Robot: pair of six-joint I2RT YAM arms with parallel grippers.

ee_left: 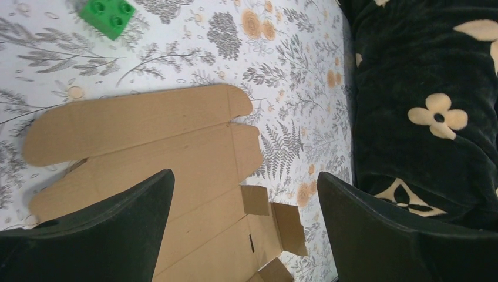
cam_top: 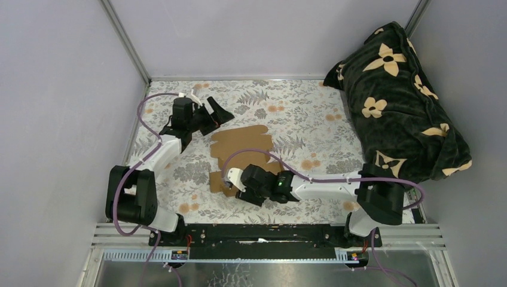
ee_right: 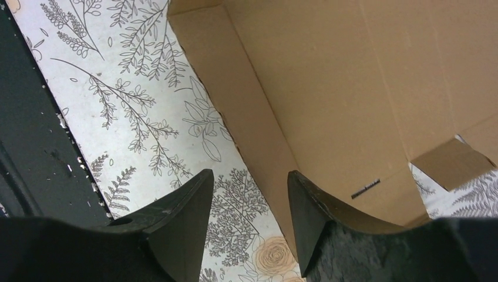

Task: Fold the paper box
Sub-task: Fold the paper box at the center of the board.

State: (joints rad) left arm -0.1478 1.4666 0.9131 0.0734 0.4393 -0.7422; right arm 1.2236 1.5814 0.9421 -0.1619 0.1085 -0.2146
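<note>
Two claws hang at the unfolded paper box [cam_top: 242,142]: left claw [ee_left: 245,175] spread wide, right claw [ee_right: 249,173] half-spread.

From above, the near part of the flat brown die-cut cardboard sheet [cam_top: 242,142] is covered by the black right gripper [cam_top: 229,186]. The green plastic brick [ee_left: 107,14] is cut off at the left wrist view's top edge.

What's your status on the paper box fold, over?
Left hand open, above the paper box. Right hand open, astride its edge. Box lying flat, not yet folded. Green block nearby, apart from it.
</note>
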